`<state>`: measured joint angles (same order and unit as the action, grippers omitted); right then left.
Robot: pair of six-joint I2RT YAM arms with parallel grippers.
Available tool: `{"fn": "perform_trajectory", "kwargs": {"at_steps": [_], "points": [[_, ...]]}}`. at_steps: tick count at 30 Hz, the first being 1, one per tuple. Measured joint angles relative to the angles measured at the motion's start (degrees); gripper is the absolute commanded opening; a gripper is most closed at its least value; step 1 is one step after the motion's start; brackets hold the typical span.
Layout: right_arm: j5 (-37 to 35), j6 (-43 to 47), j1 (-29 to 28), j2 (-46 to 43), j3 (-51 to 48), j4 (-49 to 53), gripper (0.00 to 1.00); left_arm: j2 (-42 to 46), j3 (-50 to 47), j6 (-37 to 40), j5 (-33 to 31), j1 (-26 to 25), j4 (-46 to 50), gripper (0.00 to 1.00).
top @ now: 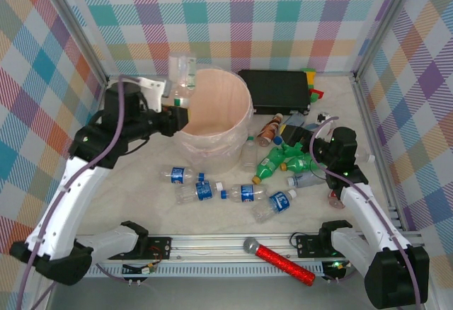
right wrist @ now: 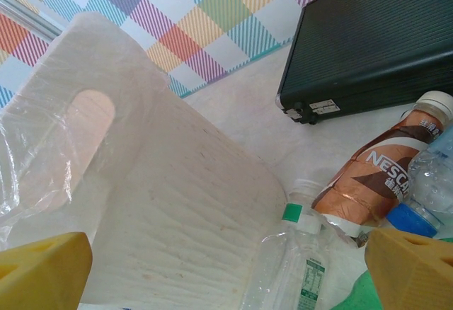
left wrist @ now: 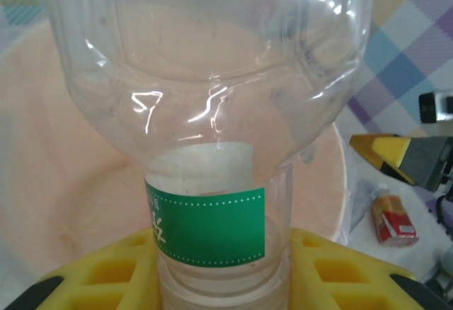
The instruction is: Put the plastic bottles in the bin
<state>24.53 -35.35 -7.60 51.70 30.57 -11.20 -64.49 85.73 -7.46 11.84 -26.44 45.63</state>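
My left gripper (top: 178,106) is shut on the neck of a clear bottle with a green label (top: 182,76), held at the left rim of the pale pink bin (top: 219,144). In the left wrist view its yellow fingers (left wrist: 106,274) clamp that bottle (left wrist: 212,98) with the bin (left wrist: 42,154) behind it. My right gripper (top: 306,147) stands open and holds nothing, beside green bottles (top: 279,161). Its wrist view shows a clear bottle (right wrist: 297,260) against the bin wall (right wrist: 163,204) and a brown bottle (right wrist: 375,175). Several blue-labelled bottles (top: 244,194) lie in front of the bin.
A flat black box (top: 276,90) (right wrist: 375,41) sits behind and to the right of the bin. A red glittery microphone (top: 279,257) lies on the rail at the near edge. Checked walls close in the table at the back and on both sides.
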Motion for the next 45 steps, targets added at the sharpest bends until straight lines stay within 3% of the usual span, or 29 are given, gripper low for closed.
{"fn": "perform_trajectory", "kwargs": {"at_steps": [3,5,7,10,13,15,19,21,29,36,45], "points": [[-0.02,0.0,-0.09,0.0,0.0,0.04,0.99,-2.64,0.59,0.46,-2.56,-2.6,1.05,0.31],[-0.02,0.0,-0.33,0.0,0.0,0.04,0.99,-4.57,1.92,0.96,-4.61,-4.24,1.97,0.41],[-0.02,0.0,-0.42,0.0,0.0,0.07,0.99,-6.08,3.19,1.33,-6.1,-5.22,2.64,0.42],[-0.02,0.02,-0.52,0.0,0.0,0.07,0.99,-6.91,3.72,1.97,-7.82,-5.68,2.91,0.62],[0.0,0.02,-0.76,0.0,0.0,0.07,0.99,-6.91,3.91,1.75,-9.03,-5.7,2.99,0.66],[0.0,0.07,-0.94,0.0,0.0,0.07,0.99,-6.88,4.11,2.05,-9.84,-5.7,2.95,0.82],[0.0,0.2,-1.2,0.0,0.0,0.09,0.99,-6.23,4.11,1.2,-10.95,-5.7,2.95,0.85],[0.0,0.2,-1.4,0.0,0.0,0.07,0.99,-5.75,4.11,0.94,-11.56,-5.7,2.99,0.99],[0.0,0.26,-1.88,0.0,0.0,0.13,0.99,0.09,1.99,-3.37,-14.56,-5.7,2.78,1.0],[-0.09,0.94,-2.51,0.15,0.22,1.42,0.99,10.99,-9.14,-9.64,-16.2,-5.75,2.43,1.0],[-3.98,1.79,-2.62,2.89,7.43,11.45,0.99,21.14,-19.08,-16.9,-17.22,-5.75,4.85,1.0]]}}
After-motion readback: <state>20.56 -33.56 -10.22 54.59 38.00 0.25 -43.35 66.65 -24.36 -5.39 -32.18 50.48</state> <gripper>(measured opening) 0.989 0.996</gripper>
